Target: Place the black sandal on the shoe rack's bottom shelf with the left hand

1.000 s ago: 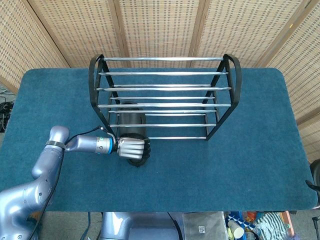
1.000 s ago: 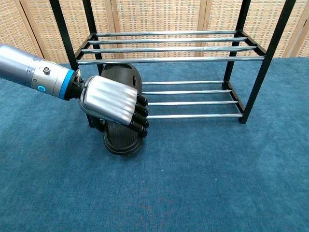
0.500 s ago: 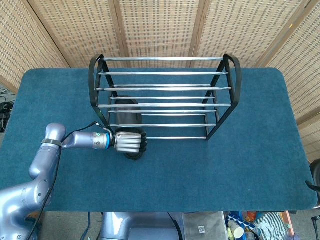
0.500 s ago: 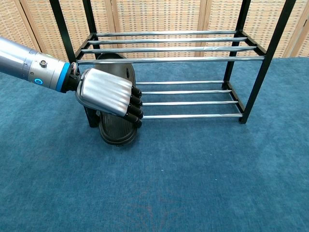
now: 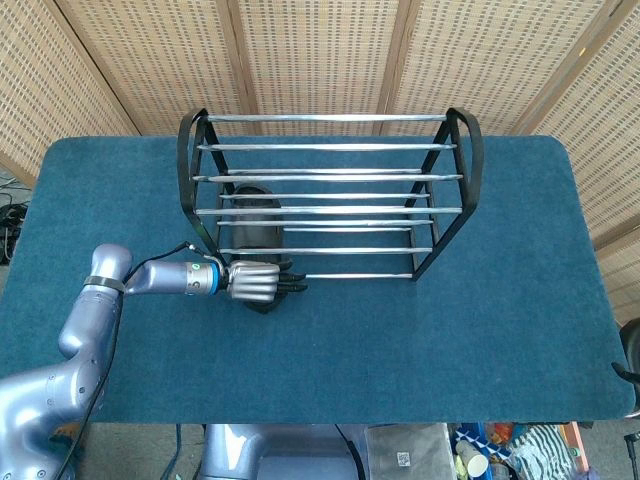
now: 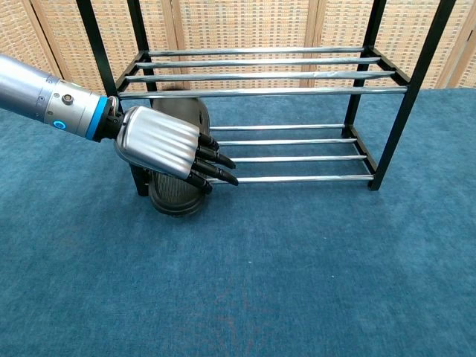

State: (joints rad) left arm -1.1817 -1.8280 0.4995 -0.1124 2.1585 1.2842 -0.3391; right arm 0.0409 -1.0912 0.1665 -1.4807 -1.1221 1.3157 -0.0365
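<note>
The black sandal (image 6: 174, 198) lies lengthwise on the left end of the shoe rack's (image 6: 260, 74) bottom shelf (image 6: 297, 178). Its toe is under the rails and its heel juts out past the front rail onto the blue tabletop. From above, the sandal (image 5: 254, 228) shows through the rails. My left hand (image 6: 160, 141) hovers over the heel, palm down, with its fingers (image 6: 216, 158) stretched out to the right and spread, holding nothing. In the head view the left hand (image 5: 255, 282) covers most of the heel. Whether the palm still touches the sandal is hidden. My right hand just shows at the right edge of the head view.
The metal shoe rack (image 5: 330, 147) stands at the middle back of the blue table (image 5: 480, 340), with black side frames and silver rails. A woven screen closes off the back. The rack's left front leg (image 6: 139, 181) stands right beside my hand.
The sandal has slid deeper into the bottom shelf and a little left. My left hand's fingers, curled over the heel before, have straightened and spread.
</note>
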